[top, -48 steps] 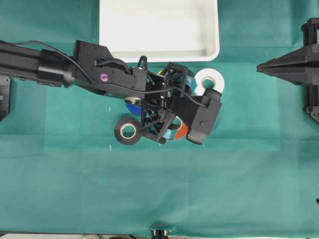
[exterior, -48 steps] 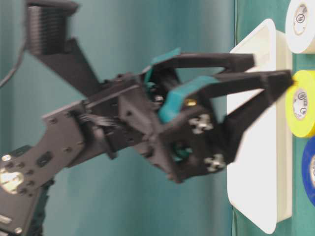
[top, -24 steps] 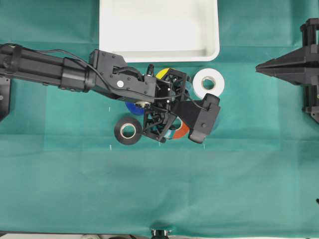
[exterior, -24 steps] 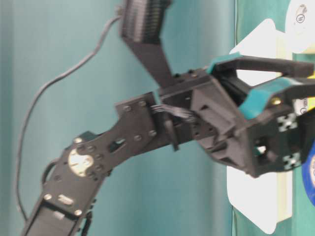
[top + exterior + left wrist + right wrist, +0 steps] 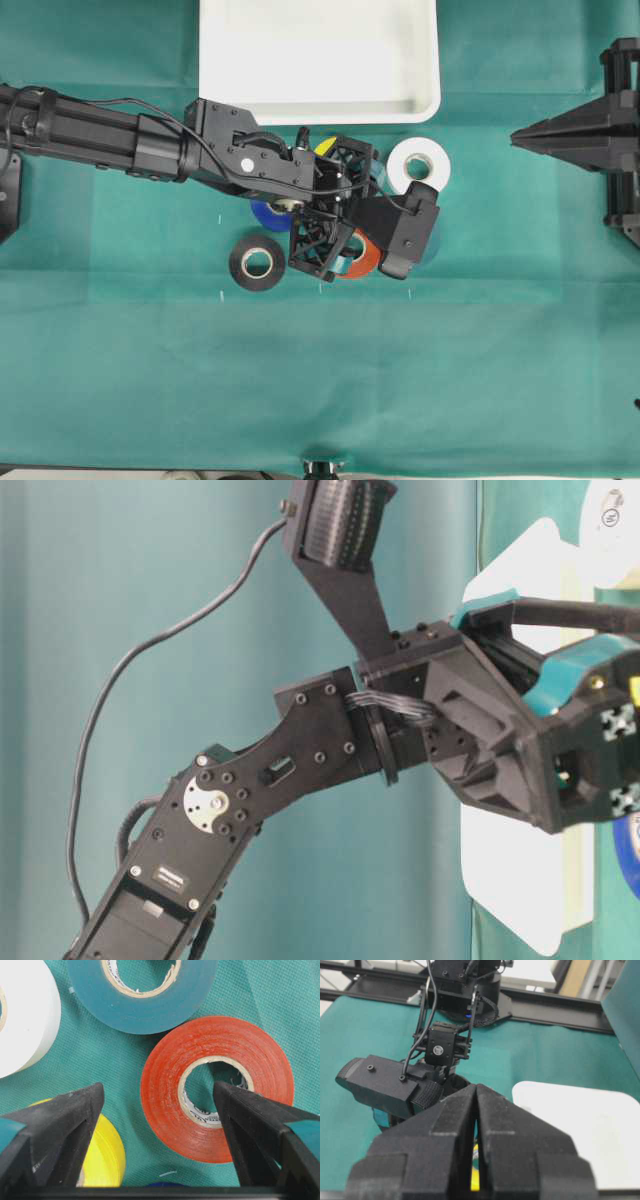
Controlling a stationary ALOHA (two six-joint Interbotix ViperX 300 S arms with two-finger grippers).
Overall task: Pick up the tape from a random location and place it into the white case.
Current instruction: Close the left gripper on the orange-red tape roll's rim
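The left gripper (image 5: 160,1125) has come lower, jaws wide open around the tape (image 5: 216,1087). The right gripper (image 5: 476,1125) stays closed, far right.

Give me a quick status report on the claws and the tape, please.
Left claw open, straddling the tape, not gripping. Right claw shut, parked. Yellow roll crowds one finger.

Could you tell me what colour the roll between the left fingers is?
Orange-red tape, clearest in the left wrist view.

Robot lab, green cloth (image 5: 480,350) tabletop, black rig frame (image 5: 555,1002)
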